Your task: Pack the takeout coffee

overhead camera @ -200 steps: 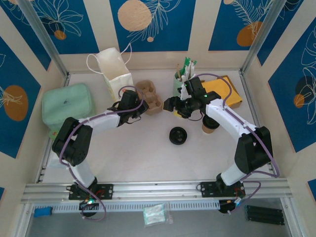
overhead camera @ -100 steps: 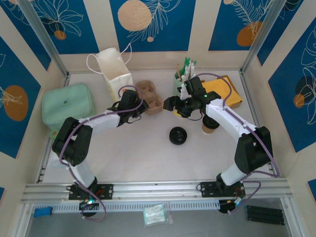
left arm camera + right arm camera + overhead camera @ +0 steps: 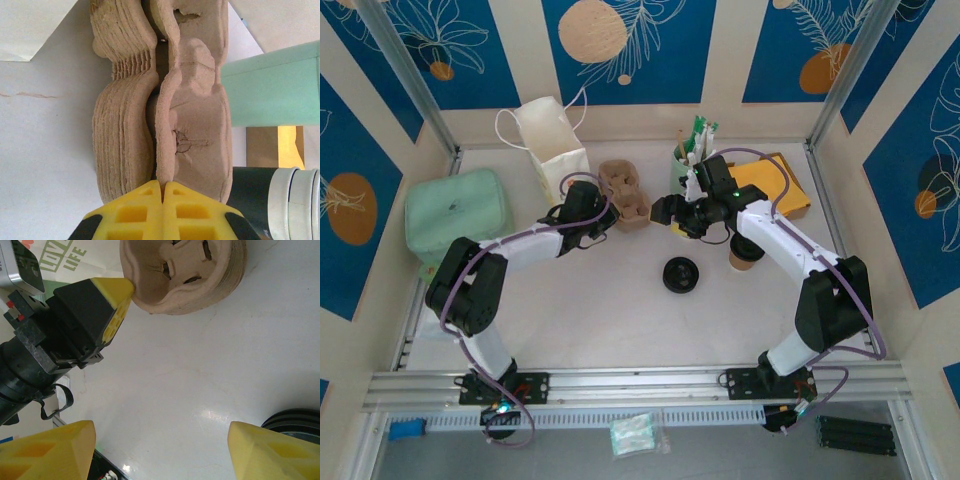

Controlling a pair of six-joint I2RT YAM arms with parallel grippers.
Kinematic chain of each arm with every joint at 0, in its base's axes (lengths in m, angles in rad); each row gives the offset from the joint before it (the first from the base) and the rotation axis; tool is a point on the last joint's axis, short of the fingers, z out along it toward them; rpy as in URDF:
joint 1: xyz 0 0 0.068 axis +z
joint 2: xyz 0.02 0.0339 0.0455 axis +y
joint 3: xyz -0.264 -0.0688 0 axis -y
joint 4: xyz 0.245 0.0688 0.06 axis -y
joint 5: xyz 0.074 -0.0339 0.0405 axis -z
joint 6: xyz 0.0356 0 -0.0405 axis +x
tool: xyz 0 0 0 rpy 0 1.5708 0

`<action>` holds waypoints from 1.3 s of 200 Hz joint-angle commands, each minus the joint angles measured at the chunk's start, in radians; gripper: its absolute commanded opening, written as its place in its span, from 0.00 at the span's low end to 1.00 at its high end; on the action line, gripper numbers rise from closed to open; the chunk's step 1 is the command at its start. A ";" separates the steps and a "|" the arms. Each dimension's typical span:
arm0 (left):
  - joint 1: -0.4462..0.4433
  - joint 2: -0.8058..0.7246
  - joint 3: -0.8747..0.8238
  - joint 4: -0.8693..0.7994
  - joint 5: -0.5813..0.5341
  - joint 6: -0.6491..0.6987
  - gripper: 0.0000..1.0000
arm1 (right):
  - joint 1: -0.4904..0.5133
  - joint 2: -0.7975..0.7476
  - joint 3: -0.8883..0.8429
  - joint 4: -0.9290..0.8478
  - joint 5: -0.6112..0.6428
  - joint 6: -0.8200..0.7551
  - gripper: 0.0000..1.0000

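Where my left gripper (image 3: pixel 162 186) meets the pulp carrier stack (image 3: pixel 190 125), its fingers clench a carrier edge. My right gripper (image 3: pixel 161 426) gapes just right of it; the takeout coffee (image 3: pixel 744 257) stands farther right.

A white paper bag (image 3: pixel 555 140) stands beside stacked pulp cup carriers (image 3: pixel 622 195). A black lid (image 3: pixel 680 274) lies apart on the desk (image 3: pixel 600 310).

The left arm stretches low toward the cup carrier (image 3: pixel 623 195), and the left gripper (image 3: pixel 162 191) is pinched closed on that carrier's near rim. The right arm bends in from the carrier's right, with the right gripper (image 3: pixel 162 432) spread wide just beside it.
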 commanded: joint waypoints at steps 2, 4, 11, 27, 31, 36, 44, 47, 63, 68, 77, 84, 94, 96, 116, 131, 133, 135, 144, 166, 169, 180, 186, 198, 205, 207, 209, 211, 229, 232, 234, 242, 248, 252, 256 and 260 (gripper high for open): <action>-0.009 -0.024 0.038 0.005 0.034 0.028 0.00 | -0.004 -0.025 -0.011 -0.004 -0.024 -0.005 0.70; -0.009 -0.025 0.039 0.005 0.035 0.030 0.00 | -0.004 -0.027 -0.011 -0.003 -0.025 -0.005 0.70; -0.009 -0.029 0.046 0.004 0.041 0.033 0.00 | -0.004 -0.027 -0.009 -0.004 -0.026 -0.005 0.70; -0.008 -0.035 0.059 0.006 0.054 0.038 0.00 | -0.004 -0.028 -0.007 -0.005 -0.026 -0.004 0.70; -0.009 -0.039 0.060 0.006 0.057 0.040 0.00 | -0.003 -0.028 -0.007 -0.006 -0.026 -0.004 0.70; -0.009 -0.041 0.061 0.008 0.060 0.040 0.00 | -0.004 -0.028 -0.007 -0.006 -0.026 -0.003 0.70; -0.008 -0.046 0.063 0.013 0.065 0.042 0.00 | -0.004 -0.028 -0.008 -0.007 -0.026 -0.004 0.70; -0.008 -0.049 0.064 0.015 0.067 0.043 0.00 | -0.003 -0.028 -0.007 -0.007 -0.026 -0.004 0.70; -0.009 -0.059 0.069 0.016 0.077 0.047 0.00 | -0.004 -0.028 -0.006 -0.007 -0.025 -0.004 0.70; -0.008 -0.064 0.071 0.015 0.080 0.046 0.00 | -0.004 -0.028 -0.007 -0.008 -0.024 -0.004 0.70; -0.009 -0.070 0.073 0.016 0.086 0.050 0.00 | -0.003 -0.030 -0.004 -0.008 -0.024 -0.003 0.70; -0.008 -0.073 0.075 0.014 0.090 0.054 0.00 | -0.004 -0.029 -0.002 -0.010 -0.023 -0.004 0.70; -0.007 -0.078 0.074 0.014 0.097 0.056 0.00 | -0.004 -0.027 0.001 -0.010 -0.023 -0.004 0.70; -0.008 -0.079 0.073 0.014 0.097 0.057 0.00 | -0.004 -0.027 0.002 -0.009 -0.023 -0.005 0.70; -0.008 -0.089 0.060 0.015 0.101 0.058 0.00 | -0.004 -0.025 0.007 -0.014 -0.022 -0.005 0.71; -0.008 -0.097 0.038 0.026 0.101 0.054 0.00 | -0.003 -0.025 0.009 -0.015 -0.022 -0.006 0.70; -0.008 -0.098 0.036 0.028 0.101 0.053 0.00 | -0.003 -0.025 0.009 -0.015 -0.022 -0.007 0.70; -0.008 -0.099 0.033 0.031 0.101 0.051 0.00 | -0.003 -0.025 0.008 -0.015 -0.021 -0.007 0.70; -0.006 -0.103 0.016 0.044 0.101 0.044 0.00 | -0.002 -0.025 0.009 -0.017 -0.019 -0.007 0.70; -0.005 -0.112 -0.020 0.070 0.099 0.027 0.00 | -0.001 -0.020 0.011 -0.019 -0.020 -0.008 0.70; -0.005 -0.113 -0.026 0.073 0.098 0.026 0.00 | -0.001 -0.019 0.010 -0.019 -0.020 -0.008 0.70; -0.006 -0.117 -0.047 0.090 0.098 0.019 0.00 | 0.003 -0.016 0.012 -0.019 -0.017 -0.008 0.70; -0.006 -0.120 -0.060 0.105 0.097 0.013 0.00 | 0.003 -0.012 0.014 -0.019 -0.016 -0.008 0.70; -0.006 -0.124 -0.089 0.145 0.099 0.000 0.00 | 0.005 -0.008 0.017 -0.020 -0.014 -0.010 0.70; -0.006 -0.129 -0.103 0.168 0.100 -0.004 0.00 | 0.007 -0.003 0.020 -0.022 -0.013 -0.011 0.70; -0.006 -0.130 -0.105 0.174 0.102 -0.004 0.00 | 0.008 -0.003 0.022 -0.023 -0.012 -0.012 0.70; -0.006 -0.130 -0.110 0.180 0.102 -0.005 0.00 | 0.009 -0.001 0.023 -0.023 -0.012 -0.013 0.70; -0.006 -0.131 -0.113 0.186 0.103 -0.006 0.00 | 0.010 0.000 0.024 -0.024 -0.011 -0.012 0.70; -0.003 -0.139 -0.133 0.235 0.122 -0.006 0.00 | 0.015 0.008 0.032 -0.029 -0.007 -0.016 0.70; -0.002 -0.139 -0.133 0.241 0.127 -0.006 0.00 | 0.016 0.008 0.033 -0.030 -0.007 -0.016 0.70; -0.002 -0.140 -0.135 0.248 0.130 -0.006 0.00 | 0.016 0.009 0.033 -0.031 -0.007 -0.015 0.70; 0.000 -0.142 -0.139 0.265 0.141 -0.007 0.00 | 0.020 0.011 0.036 -0.031 -0.006 -0.016 0.70; 0.003 -0.145 -0.142 0.275 0.146 -0.006 0.00 | 0.020 0.013 0.039 -0.032 -0.005 -0.016 0.70; 0.003 -0.147 -0.144 0.282 0.149 -0.006 0.00 | 0.021 0.012 0.042 -0.033 -0.004 -0.016 0.70; 0.003 -0.149 -0.145 0.286 0.152 -0.005 0.00 | 0.022 0.013 0.043 -0.034 -0.003 -0.017 0.70; 0.005 -0.151 -0.145 0.290 0.155 -0.003 0.00 | 0.023 0.013 0.046 -0.035 -0.003 -0.016 0.70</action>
